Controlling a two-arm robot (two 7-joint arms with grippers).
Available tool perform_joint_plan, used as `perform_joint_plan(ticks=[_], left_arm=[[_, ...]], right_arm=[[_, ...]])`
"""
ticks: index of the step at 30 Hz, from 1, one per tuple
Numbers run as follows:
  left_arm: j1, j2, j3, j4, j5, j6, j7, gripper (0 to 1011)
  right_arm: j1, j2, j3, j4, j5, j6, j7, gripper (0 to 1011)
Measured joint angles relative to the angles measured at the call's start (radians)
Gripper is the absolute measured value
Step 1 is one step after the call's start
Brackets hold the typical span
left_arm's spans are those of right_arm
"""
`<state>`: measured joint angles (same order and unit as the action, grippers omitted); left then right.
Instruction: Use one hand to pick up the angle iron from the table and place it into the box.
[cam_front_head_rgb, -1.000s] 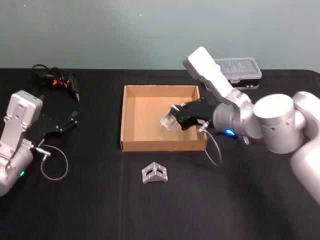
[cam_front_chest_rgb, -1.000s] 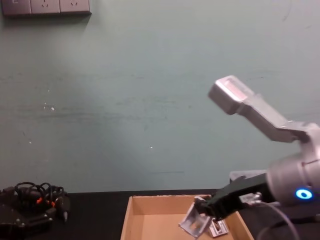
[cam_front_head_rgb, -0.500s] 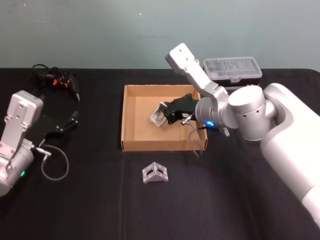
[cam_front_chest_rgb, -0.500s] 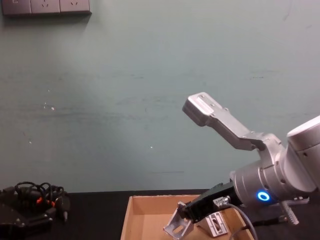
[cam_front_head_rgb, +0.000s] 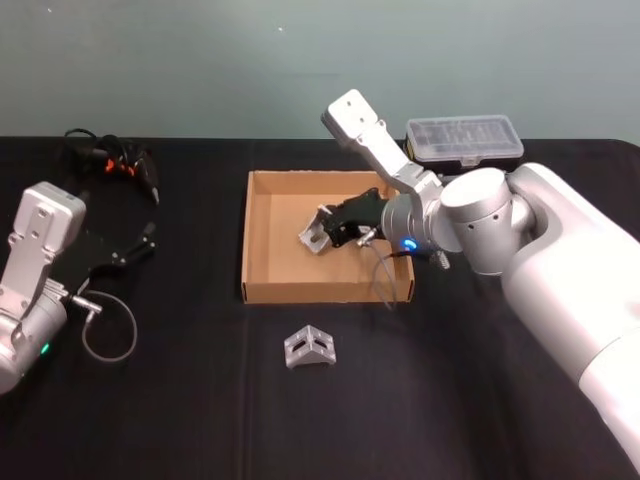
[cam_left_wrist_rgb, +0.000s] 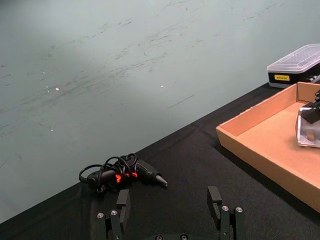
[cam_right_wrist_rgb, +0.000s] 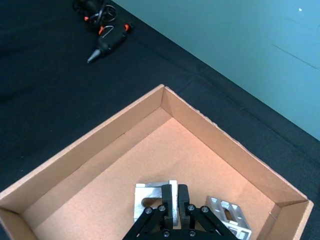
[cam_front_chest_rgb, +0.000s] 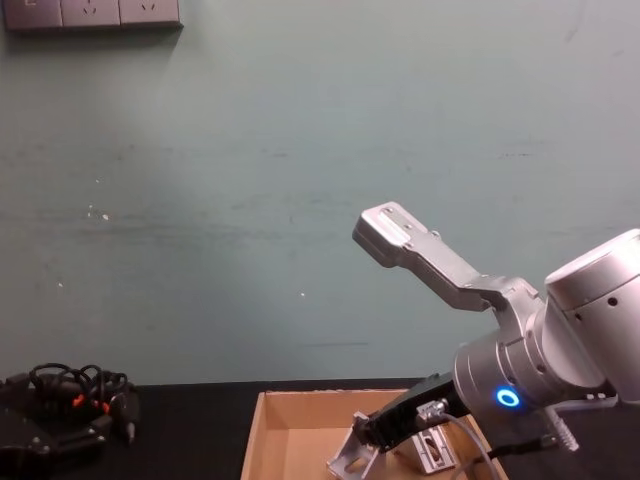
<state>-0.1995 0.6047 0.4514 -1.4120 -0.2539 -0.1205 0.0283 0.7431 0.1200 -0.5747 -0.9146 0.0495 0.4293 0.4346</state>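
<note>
One angle iron (cam_front_head_rgb: 312, 238) hangs in the right tool (cam_front_head_rgb: 330, 232) within the box (cam_front_head_rgb: 300, 291).

1. No word, brand or number can be read with certainty.
2. The clear-lidded case (cam_left_wrist_rgb: 296, 59) near the far right edge of the worktop (cam_front_head_rgb: 200, 420) carries a small yellow label (cam_left_wrist_rgb: 281, 77) on its black base. The dark print on it is too small to make out.
</note>
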Motion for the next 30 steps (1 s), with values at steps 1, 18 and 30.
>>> perform_joint_plan(ticks=[1,18,30], left_arm=[[0.000,0.000,0.000,0.000,0.000,0.000,0.000,1011],[0.000,0.000,0.000,0.000,0.000,0.000,0.000,1011],[0.000,0.000,0.000,0.000,0.000,0.000,0.000,1011]], right_arm=[[0.002,-0.002,0.001,0.006,-0.002,-0.001,0.000,80],[0.006,-0.007,0.005,0.016,-0.004,-0.002,0.001,256],[0.004,-0.005,0.004,0.013,-0.003,-0.001,0.001,652]])
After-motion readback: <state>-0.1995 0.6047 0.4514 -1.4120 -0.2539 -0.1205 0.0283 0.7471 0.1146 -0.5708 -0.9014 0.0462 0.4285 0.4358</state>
